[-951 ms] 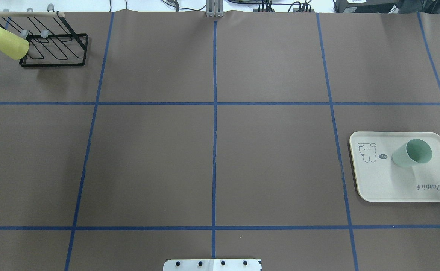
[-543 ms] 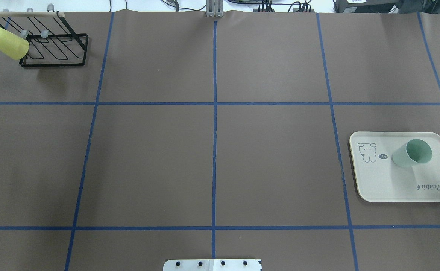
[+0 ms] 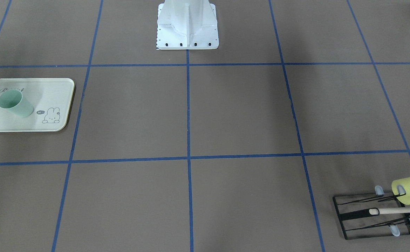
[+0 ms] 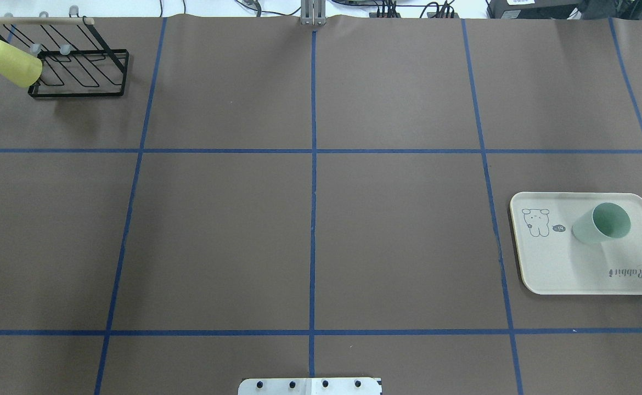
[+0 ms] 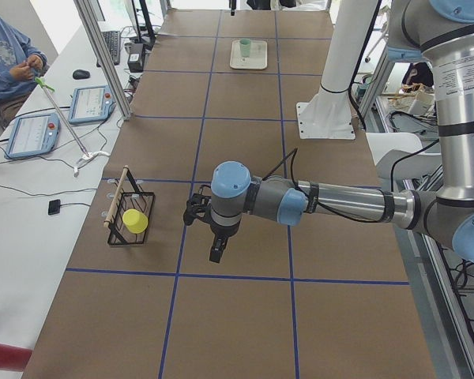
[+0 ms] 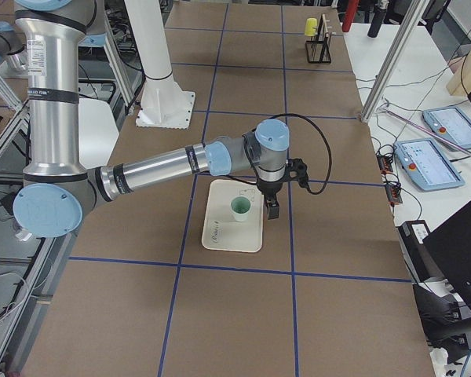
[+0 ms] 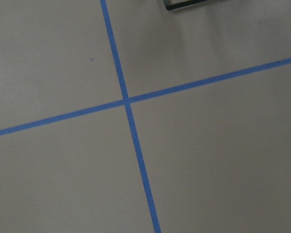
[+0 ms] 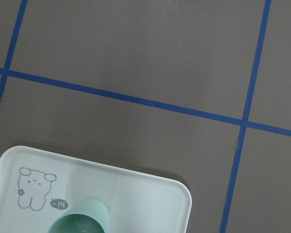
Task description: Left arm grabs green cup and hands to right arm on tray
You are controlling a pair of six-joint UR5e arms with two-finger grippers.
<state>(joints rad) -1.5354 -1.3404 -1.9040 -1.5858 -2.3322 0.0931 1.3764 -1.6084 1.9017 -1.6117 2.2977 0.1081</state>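
Observation:
The green cup [image 4: 601,223] stands upright on the cream tray [image 4: 573,269] at the table's right side; both also show in the front view, cup [image 3: 14,103] and tray [image 3: 50,91]. The right gripper [image 6: 272,210] hangs just beside the tray's far edge, apart from the cup [image 6: 240,208]; I cannot tell if it is open or shut. The right wrist view shows the cup's rim [image 8: 80,221] and the tray's corner [image 8: 150,204]. The left gripper [image 5: 216,253] hangs over bare table near the black rack; I cannot tell its state.
A yellow-green cup [image 4: 11,63] hangs on the black wire rack [image 4: 79,77] at the far left corner. The robot's white base [image 3: 187,24] stands at mid-table on the near edge. Blue tape lines mark out a grid on the brown table.
A black gripper tip at the overhead view's left edge has slid out of view. The cup, tray and rack have not moved.

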